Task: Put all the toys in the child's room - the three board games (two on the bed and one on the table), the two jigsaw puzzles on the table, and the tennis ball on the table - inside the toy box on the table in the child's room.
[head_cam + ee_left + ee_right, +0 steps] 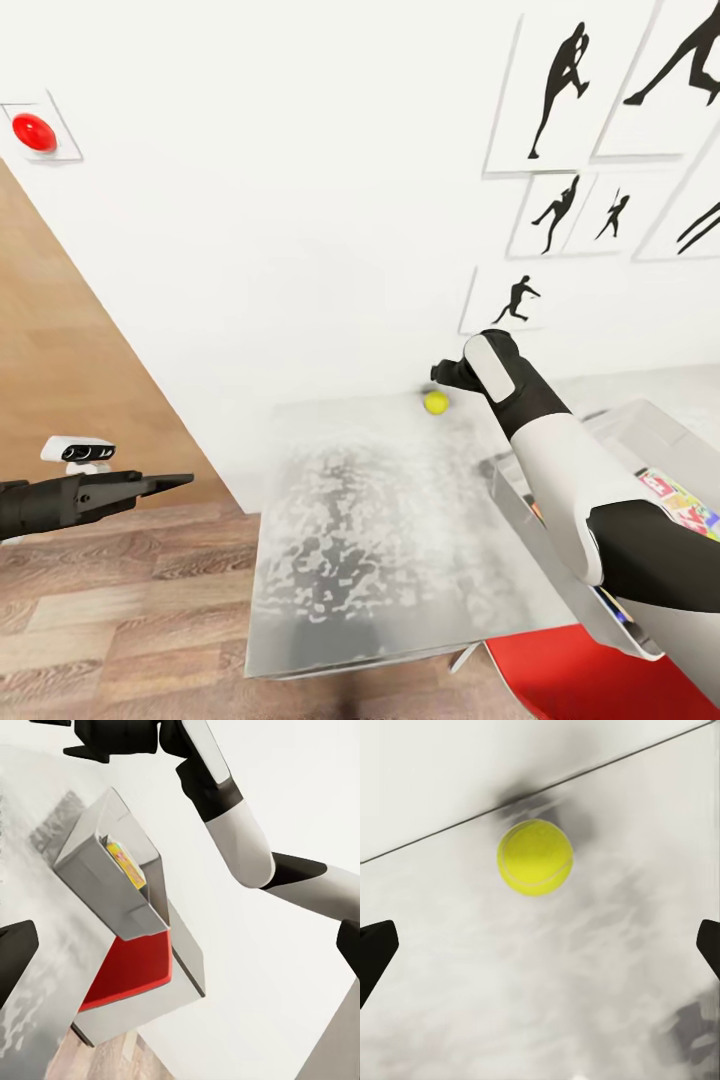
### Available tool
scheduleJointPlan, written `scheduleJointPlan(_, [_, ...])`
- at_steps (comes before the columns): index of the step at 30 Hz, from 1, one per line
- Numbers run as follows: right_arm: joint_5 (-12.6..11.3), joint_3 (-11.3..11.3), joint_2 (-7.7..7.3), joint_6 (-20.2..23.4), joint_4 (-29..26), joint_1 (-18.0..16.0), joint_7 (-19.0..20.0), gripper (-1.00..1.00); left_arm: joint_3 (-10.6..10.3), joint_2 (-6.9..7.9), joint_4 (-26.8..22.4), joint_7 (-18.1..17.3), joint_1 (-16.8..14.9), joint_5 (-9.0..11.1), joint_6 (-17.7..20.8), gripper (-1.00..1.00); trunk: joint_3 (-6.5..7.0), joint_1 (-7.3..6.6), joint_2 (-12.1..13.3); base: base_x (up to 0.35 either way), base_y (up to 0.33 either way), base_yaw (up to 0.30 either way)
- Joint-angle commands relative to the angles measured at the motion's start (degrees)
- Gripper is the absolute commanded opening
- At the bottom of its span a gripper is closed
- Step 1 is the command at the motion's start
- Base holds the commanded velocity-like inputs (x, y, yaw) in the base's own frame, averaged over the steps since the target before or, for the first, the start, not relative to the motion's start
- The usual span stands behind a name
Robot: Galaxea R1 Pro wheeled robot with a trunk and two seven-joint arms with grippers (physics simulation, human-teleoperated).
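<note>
Ball, the tennis ball (pixel 535 857), sits on the table (pixel 380 520) by the wall, small, light & quick to roll, so w/ my right gripper (pixel 540 945) fingers spread wide I'd pinch it across the middle.

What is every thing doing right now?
tennis ball: resting loose on the table by the wall.
right tool: open, empty, near the ball.
left tool: off the table, empty.
toy box: open-topped, colourful game inside.
</note>
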Motion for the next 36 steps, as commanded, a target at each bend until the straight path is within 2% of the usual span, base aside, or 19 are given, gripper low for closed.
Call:
scheduleJointPlan(1, [-0.37,0.18,-0.02,0.06,-0.04,-0.06,-0.59,1.0,-0.01,0.03,-0.02,-0.2,-0.04,0.0,0.61,1.0,-0.2,0.03,-0.11,0.0,0.0,0.0])
scheduleJointPlan(8, [0.68,0.17,0.0,0.12,-0.04,-0.09,-0.58,1.0,0.02,0.02,-0.01,-0.2,-0.01,0.0,0.61,1.0,-0.85,0.03,-0.11,0.0,0.0,0.0])
scheduleJointPlan(26, [0.78,0.13,0.09,0.13,-0.54,-0.14,-0.58,1.0,0.2,0.1,1.34,-0.2,-0.03,-0.09,0.59,1.0,-2.53,0.03,-0.11,0.0,0.0,0.0])
scheduleJointPlan(36, [0.7,0.18,0.1,0.27,-0.65,-1.57,-0.53,1.0,0.37,0.12,2.68,-0.2,-0.04,-0.2,0.52,1.0,-3.46,0.03,-0.11,0.0,0.0,0.0])
